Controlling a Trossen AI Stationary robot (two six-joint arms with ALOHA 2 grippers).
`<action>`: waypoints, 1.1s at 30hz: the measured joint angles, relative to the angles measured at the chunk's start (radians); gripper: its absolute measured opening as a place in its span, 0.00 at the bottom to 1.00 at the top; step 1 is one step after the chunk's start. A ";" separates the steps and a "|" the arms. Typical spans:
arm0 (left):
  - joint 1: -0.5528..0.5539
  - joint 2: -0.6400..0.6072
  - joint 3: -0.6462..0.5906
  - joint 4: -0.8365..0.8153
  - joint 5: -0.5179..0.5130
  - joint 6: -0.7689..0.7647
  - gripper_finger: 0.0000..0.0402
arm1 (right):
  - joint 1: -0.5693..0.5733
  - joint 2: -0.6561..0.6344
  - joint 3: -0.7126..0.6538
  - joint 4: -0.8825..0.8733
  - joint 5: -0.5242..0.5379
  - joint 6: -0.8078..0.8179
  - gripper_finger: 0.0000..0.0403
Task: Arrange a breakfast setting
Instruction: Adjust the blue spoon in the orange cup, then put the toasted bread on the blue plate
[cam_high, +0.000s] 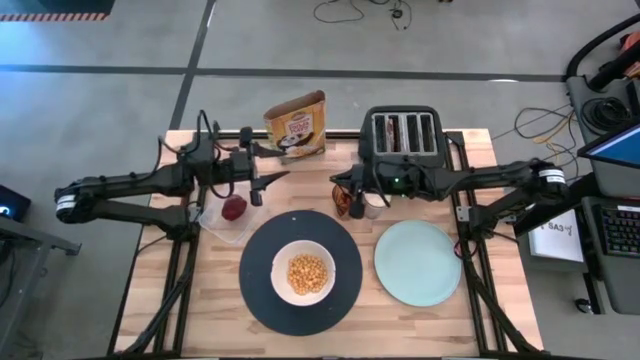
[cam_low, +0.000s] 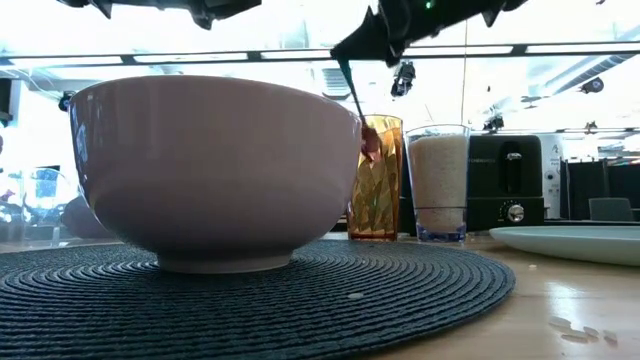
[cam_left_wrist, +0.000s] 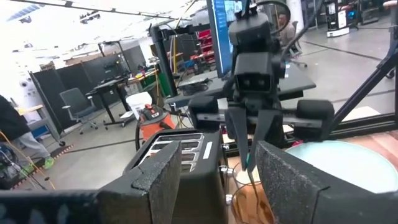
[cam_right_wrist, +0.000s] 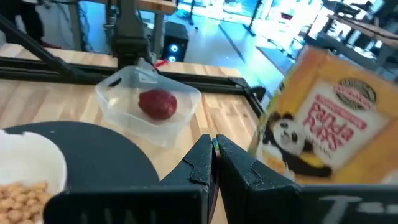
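The right gripper (cam_high: 343, 197), fingers pinched on a thin spoon handle (cam_low: 352, 88), hangs over the amber glass (cam_low: 376, 176) beside the cereal-filled bowl (cam_high: 303, 272), while the left gripper (cam_high: 262, 183) waits with fingers apart above the red fruit (cam_high: 234, 207).

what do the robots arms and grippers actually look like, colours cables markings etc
Both arms are matte black, built from slim tubular links with light grey bands near the elbows. Loose black cables loop above the left arm; a small green light glows on the right arm. The left gripper has two blocky fingers with a rough, grainy black surface. The right gripper has smoother, wedge-shaped black fingers.
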 joint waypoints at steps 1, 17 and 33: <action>0.000 0.003 0.000 -0.002 0.000 0.000 0.47 | 0.000 0.006 -0.012 0.019 0.010 0.002 0.02; 0.000 0.029 0.000 0.015 -0.001 0.001 0.47 | -0.002 0.114 -0.045 0.065 0.030 0.029 0.04; 0.000 0.028 0.000 0.007 -0.001 0.001 0.47 | -0.032 0.024 0.029 -0.115 0.217 0.070 0.18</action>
